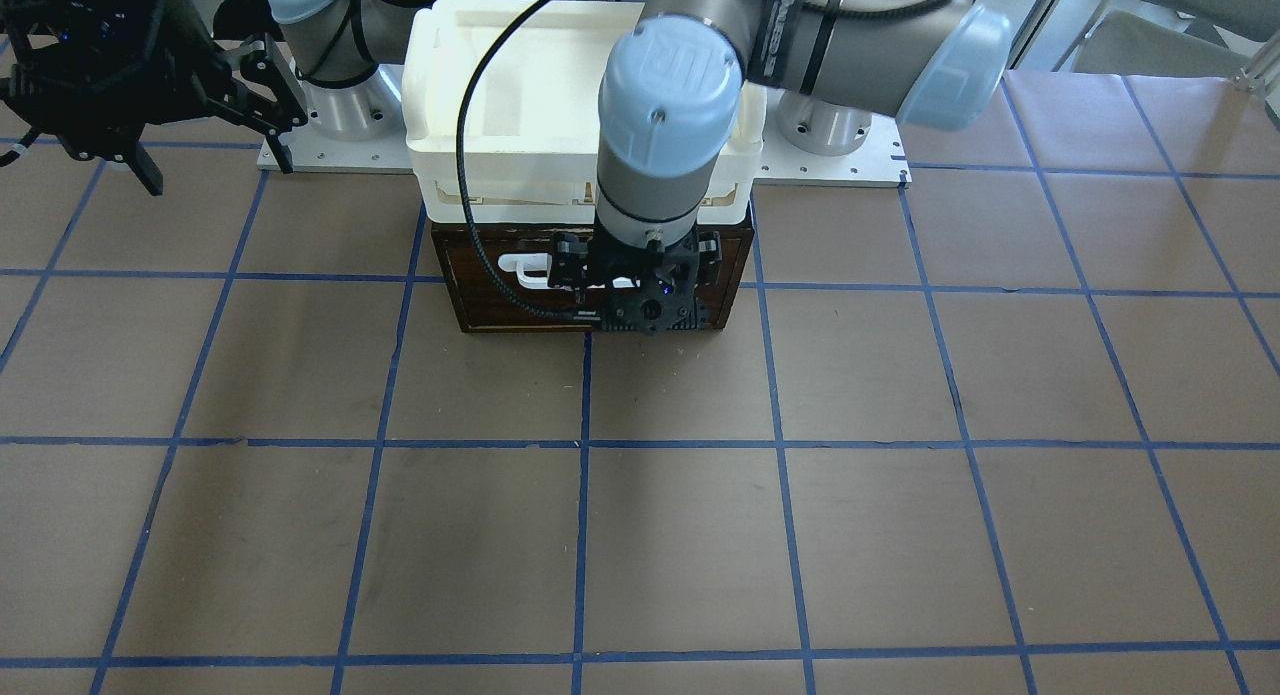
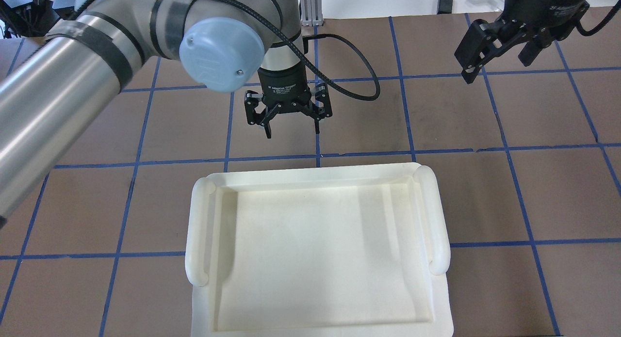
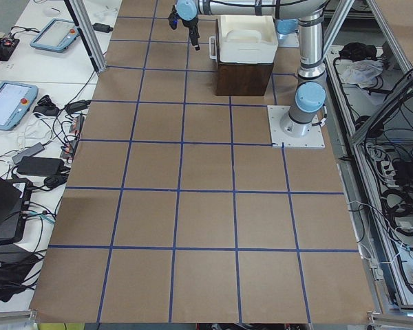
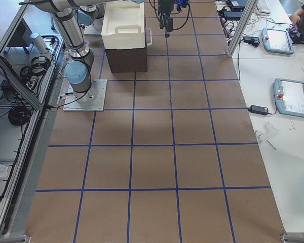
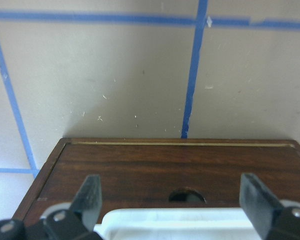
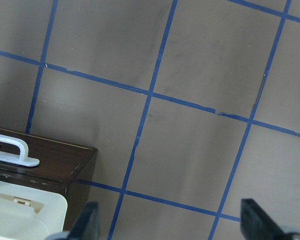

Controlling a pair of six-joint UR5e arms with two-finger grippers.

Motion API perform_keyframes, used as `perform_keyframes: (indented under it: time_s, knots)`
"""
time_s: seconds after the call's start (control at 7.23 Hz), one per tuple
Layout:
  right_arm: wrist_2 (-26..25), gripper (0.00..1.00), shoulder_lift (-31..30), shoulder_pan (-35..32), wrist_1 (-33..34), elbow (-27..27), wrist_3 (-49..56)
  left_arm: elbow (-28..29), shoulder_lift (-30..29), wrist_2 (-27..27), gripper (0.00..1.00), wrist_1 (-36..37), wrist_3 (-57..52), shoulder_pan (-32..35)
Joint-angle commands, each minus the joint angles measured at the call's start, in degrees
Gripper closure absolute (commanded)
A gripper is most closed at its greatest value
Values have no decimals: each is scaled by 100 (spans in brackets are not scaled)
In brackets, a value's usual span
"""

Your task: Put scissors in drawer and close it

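**Left gripper spread wide at the drawer handle**

The left gripper (image 2: 293, 131) hangs with its jaws wide apart and holds nothing. One finger (image 5: 90, 195) stands on either side of the white bar handle (image 5: 190, 217). The handle sits on the dark brown front of the drawer (image 1: 480, 290), which looks pushed in beneath the white plastic tray (image 2: 199, 230). The right gripper (image 2: 498, 60), also wide and empty, is held above the desk (image 1: 900, 475), well off to the drawer's side.

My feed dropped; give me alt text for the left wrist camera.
The left hand, open, flanks the white bar handle on the dark brown drawer front. Beyond it lies brown table with blue tape lines; no scissors show.
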State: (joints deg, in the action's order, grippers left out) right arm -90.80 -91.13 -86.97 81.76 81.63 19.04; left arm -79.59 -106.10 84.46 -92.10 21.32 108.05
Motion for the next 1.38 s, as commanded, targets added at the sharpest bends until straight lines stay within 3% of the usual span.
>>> perform_keyframes:
  time_s: [0.0, 0.42, 0.55, 0.83, 1.25]
  knots:
    - [0, 0, -1, -4, -3, 2, 4, 5, 1016, 1, 0, -254, -93, -248]
    - [0, 0, 7, -4, -3, 2, -5, -258, 1767, -26, 0, -739, -198, -1020]
    - [0, 0, -1, -4, -3, 2, -5, -415, 1847, -17, 0, -687, -581, -1083]
    - [114, 0, -1, -4, -3, 2, -14, -443, 2110, -26, 0, -748, -1723, -1905]
    - [123, 0, -1, 5, 6, 2, 12, -566, 2078, 79, 0, -495, -1658, -2033]
